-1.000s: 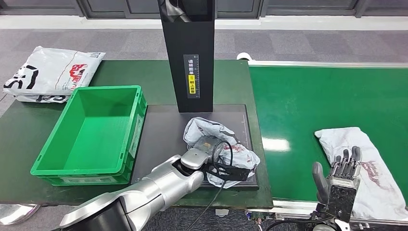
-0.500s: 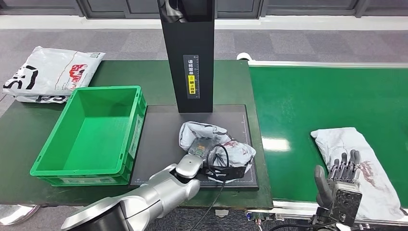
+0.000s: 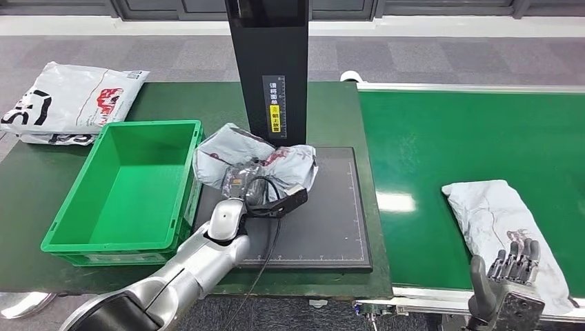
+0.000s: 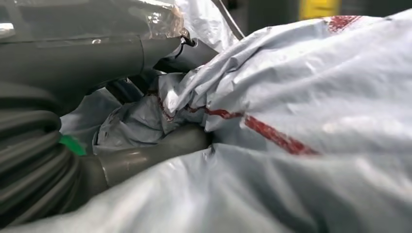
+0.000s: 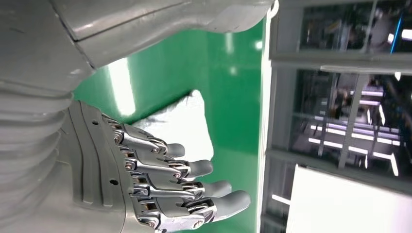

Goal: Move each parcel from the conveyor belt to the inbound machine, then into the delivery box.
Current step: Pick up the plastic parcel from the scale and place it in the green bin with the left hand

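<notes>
My left hand (image 3: 270,198) grips a crumpled grey parcel with red print (image 3: 256,160) and holds it up over the left part of the black scan plate (image 3: 324,221), beside the green delivery box (image 3: 72,227) and in front of the machine's black column (image 3: 270,76). The left wrist view shows the parcel (image 4: 301,111) bunched around my grey fingers (image 4: 145,160). A second grey parcel (image 3: 493,214) lies on the green conveyor belt (image 3: 448,131). My right hand (image 3: 509,279) stands open at that parcel's near end, fingers apart and holding nothing. In the right wrist view the right hand (image 5: 160,187) hangs before this parcel (image 5: 182,121).
The green box is empty inside. A large white parcel with black and red print (image 3: 69,100) lies on the dark green table (image 3: 27,186) behind the box. The conveyor's metal rail (image 3: 428,296) runs along the near edge.
My left hand has lifted the parcel off the front of the scan plate and carried it back and left, toward the box. My right hand has sunk lower in the picture.
</notes>
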You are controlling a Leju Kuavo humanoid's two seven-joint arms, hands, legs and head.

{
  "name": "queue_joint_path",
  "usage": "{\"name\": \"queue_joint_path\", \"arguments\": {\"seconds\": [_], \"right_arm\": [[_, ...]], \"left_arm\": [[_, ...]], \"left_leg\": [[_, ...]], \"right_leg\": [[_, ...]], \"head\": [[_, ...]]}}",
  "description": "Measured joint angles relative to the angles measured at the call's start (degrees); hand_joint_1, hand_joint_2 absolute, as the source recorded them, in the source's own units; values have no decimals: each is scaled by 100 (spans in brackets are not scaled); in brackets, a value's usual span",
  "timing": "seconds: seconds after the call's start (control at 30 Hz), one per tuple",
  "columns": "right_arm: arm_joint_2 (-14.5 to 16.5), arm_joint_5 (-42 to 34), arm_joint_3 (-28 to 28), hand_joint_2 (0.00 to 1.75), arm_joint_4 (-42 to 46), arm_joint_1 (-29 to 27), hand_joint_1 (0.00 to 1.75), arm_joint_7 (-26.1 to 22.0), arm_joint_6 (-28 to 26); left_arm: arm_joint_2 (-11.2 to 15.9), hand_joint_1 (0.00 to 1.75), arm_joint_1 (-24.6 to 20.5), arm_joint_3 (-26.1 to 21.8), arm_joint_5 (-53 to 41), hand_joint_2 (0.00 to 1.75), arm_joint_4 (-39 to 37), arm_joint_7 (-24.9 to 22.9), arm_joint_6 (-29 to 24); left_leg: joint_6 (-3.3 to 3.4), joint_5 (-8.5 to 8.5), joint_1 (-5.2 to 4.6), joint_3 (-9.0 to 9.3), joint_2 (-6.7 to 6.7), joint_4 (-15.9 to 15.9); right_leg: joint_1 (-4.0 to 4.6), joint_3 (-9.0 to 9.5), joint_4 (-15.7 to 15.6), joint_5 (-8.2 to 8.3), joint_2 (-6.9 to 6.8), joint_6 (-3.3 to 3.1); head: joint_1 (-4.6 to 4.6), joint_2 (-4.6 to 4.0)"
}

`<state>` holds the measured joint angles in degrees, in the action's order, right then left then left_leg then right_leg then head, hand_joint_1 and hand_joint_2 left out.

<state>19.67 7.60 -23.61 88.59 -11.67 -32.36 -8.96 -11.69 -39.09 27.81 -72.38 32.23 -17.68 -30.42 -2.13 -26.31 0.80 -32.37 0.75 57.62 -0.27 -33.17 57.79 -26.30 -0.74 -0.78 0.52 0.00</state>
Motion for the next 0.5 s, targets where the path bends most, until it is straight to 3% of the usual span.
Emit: {"name": "queue_joint_path", "arguments": {"seconds": [0.27,0.4,0.5], "right_arm": [[0,-4,-9,175,33,-35,0,4,-29],[0,-14,-35,175,37,-53,0,20,25],[0,-15,-72,175,37,-56,0,19,42]], "left_arm": [[33,175,410,-1146,-767,175,777,6,-30],[-9,175,942,-1982,-1561,175,1817,143,93],[87,175,1392,-2361,-1710,175,2799,-266,161]], "left_leg": [[0,4,0,-12,1,0],[-1,3,0,-16,17,0],[-3,0,1,-21,23,-2]], "right_leg": [[-1,-11,1,3,0,3],[-1,-21,3,5,14,0],[0,-28,3,5,20,0]], "head": [[0,0],[0,0],[0,0]]}}
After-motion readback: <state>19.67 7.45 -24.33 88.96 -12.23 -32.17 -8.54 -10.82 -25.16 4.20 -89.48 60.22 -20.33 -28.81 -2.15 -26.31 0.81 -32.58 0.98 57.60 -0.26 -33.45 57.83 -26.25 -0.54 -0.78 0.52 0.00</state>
